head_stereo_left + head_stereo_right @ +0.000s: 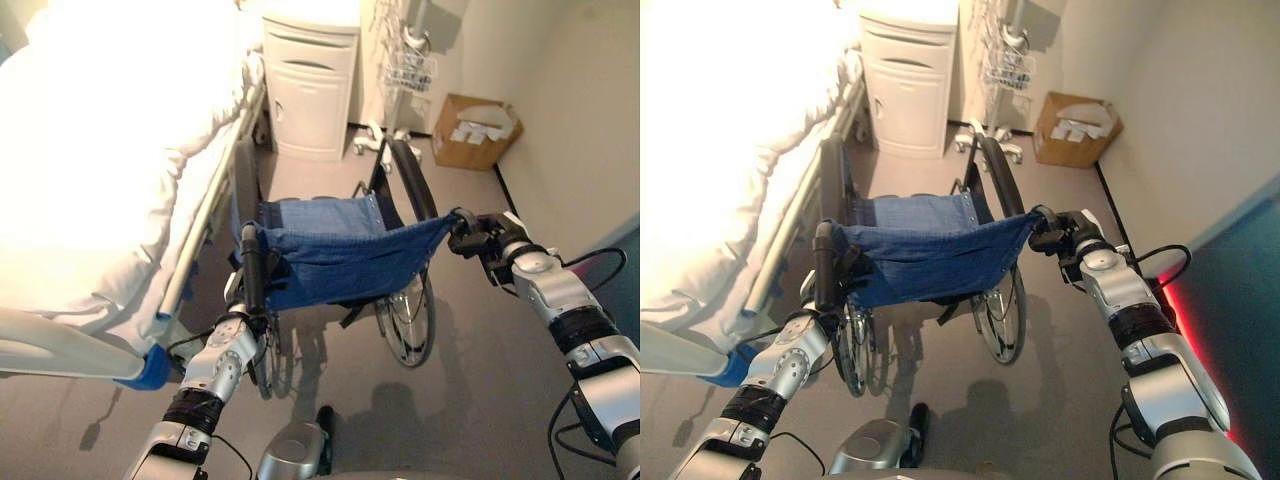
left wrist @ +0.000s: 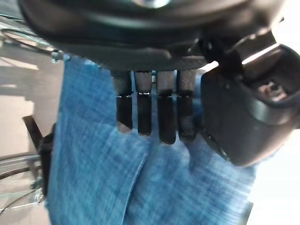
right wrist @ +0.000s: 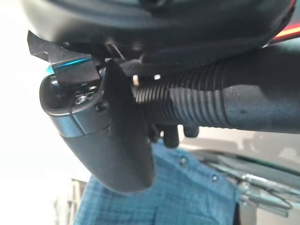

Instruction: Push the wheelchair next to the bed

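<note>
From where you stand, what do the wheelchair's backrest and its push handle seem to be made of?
The backrest looks like blue woven cloth, denim-like: it sags and shows a weave. The push handle under the right hand looks like black ribbed rubber or foam, matt. The left hand is beside the other handle.

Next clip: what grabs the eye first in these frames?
The wheelchair with its blue fabric back sits mid-floor, close beside the white bed on the robot's left. Both hands are at its push handles: the left hand beside the left handle, the right hand wrapped round the ribbed right handle. Ahead stand a white cabinet and a cardboard box.
</note>
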